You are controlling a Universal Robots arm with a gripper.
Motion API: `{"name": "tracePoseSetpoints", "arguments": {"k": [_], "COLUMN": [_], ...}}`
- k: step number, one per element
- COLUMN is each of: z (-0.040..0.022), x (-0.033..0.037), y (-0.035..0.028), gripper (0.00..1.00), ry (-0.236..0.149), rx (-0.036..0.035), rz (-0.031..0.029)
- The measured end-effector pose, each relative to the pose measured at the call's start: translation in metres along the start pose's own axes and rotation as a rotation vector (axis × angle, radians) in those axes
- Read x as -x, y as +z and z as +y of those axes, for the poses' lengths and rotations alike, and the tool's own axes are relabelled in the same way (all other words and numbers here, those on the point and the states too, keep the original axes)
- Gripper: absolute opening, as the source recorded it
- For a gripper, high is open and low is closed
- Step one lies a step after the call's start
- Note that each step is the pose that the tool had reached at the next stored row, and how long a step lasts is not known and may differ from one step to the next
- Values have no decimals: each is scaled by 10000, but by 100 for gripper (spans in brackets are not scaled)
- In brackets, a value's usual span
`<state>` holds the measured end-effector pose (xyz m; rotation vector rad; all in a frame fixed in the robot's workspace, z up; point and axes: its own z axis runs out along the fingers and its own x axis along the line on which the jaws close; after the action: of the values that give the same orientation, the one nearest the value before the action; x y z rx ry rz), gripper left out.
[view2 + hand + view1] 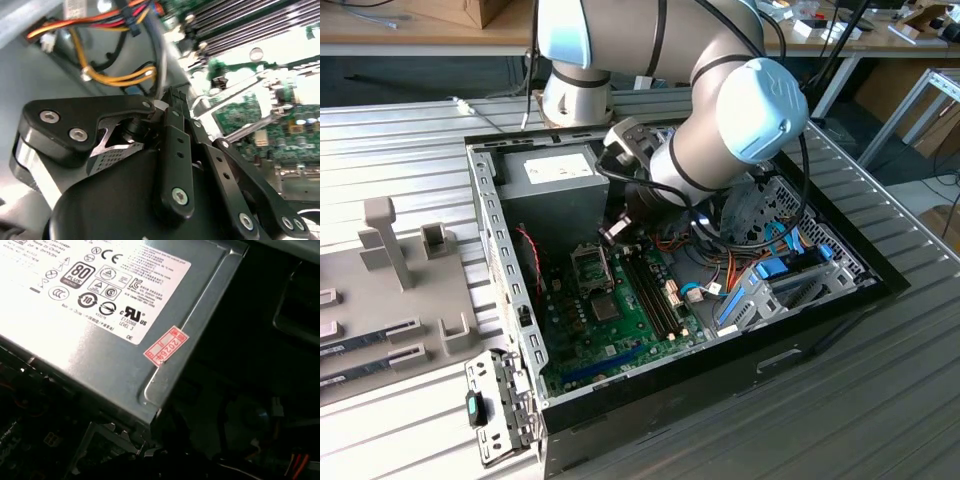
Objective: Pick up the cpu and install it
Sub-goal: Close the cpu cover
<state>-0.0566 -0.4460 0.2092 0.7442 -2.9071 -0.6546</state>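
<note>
One arm [720, 120] reaching down into open computer case [488, 215]. Gripper [613, 232] low over green motherboard [620, 335], just above dark socket frame [590, 266], beside memory slots [655, 295]. Gripper together. Cpu: cannot tell where, or whether held. Grey power-supply box [560, 172] at case's far corner, near gripper. Orange and yellow cables [115, 77] close by in second wrist view.
</note>
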Motion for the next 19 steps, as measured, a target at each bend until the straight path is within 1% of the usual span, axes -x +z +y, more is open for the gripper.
{"name": "tracePoseSetpoints", "arguments": {"k": [1,2,4,5,6,9,10,11,12,14,17,18,19], "z": [0,0,-4,-7,-11,-24,-26,-27,-28,-28,-31,-33,-34], "x": [1,1,3,10,18,31,32,32,33,34,34,34,34], "y": [1,2,6,10,18,39,42,43,44,48,60,63,67], "gripper": [11,11,11,11,11,11,11,11,11,11,11,11,11], "ry": [-60,-216,-577,-641,-670,-674,-668,-654,-622,-562,-606,-671,-778], "rx": [11,17,31,32,34,37,8,-79,-266,-595,-601,-599,-596], "rz": [21,95,264,295,306,314,331,382,487,672,694,721,768]}}
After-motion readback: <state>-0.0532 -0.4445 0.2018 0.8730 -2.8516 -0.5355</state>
